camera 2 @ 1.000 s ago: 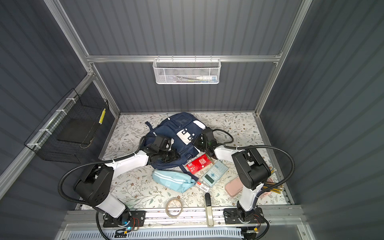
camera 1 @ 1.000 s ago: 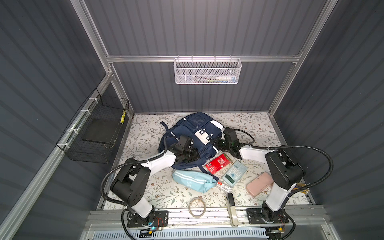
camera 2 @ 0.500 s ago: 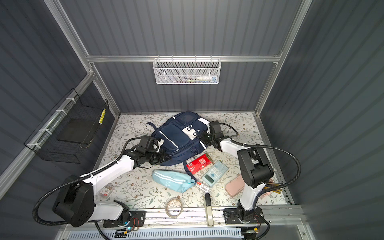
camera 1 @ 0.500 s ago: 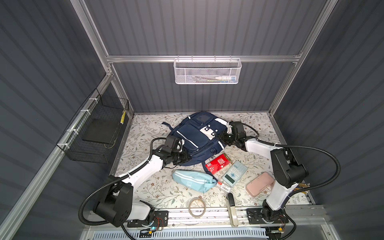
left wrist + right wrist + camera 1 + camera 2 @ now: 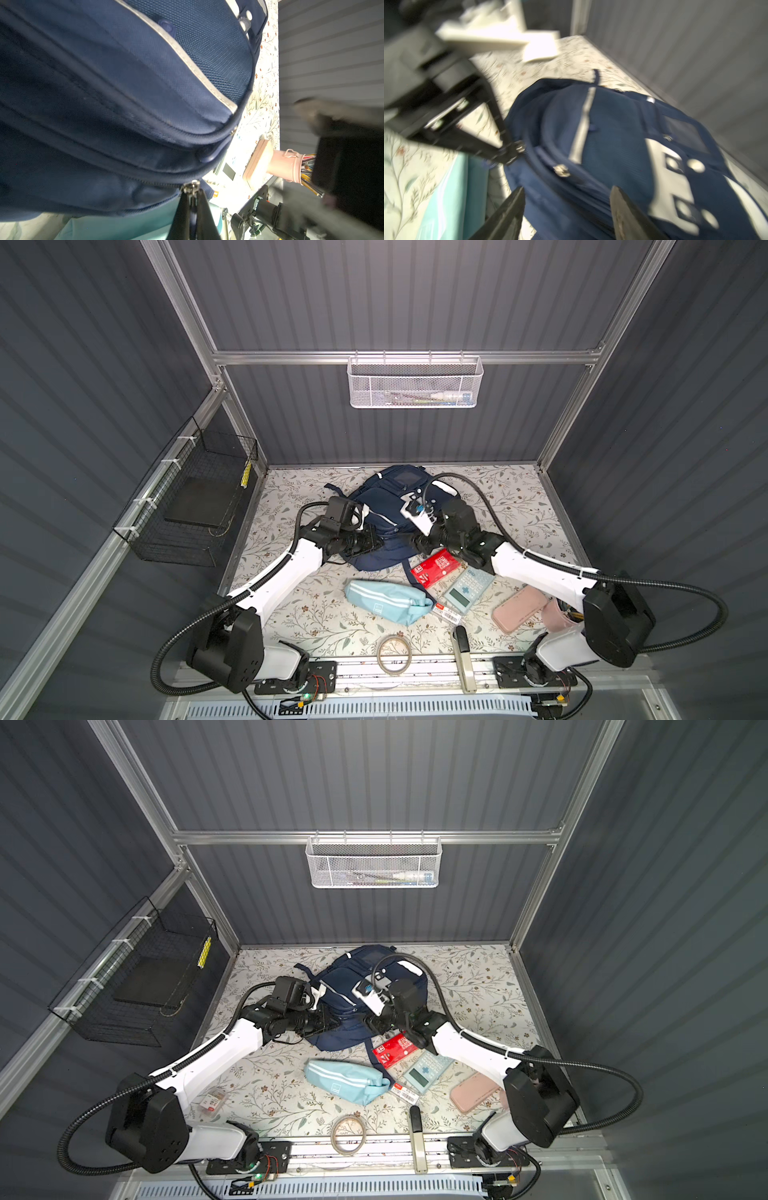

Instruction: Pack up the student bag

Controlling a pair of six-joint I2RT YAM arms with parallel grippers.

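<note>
Student bag (image 5: 386,506), lying on bench (image 5: 498,506).
Left gripper (image 5: 192,194) jaws are pinching its zip pull (image 5: 192,186); right gripper (image 5: 566,188) jaws are hanging spread over it; patch lettering unreadable.

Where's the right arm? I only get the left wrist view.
Observer: The right fingers stand open at the bag's near edge, gripping nothing.
Operator: What else lies loose?
Observer: A red box sits beside the calculator.
Operator: Anything nearer the front?
Observer: A tape roll lies by the rail.
</note>
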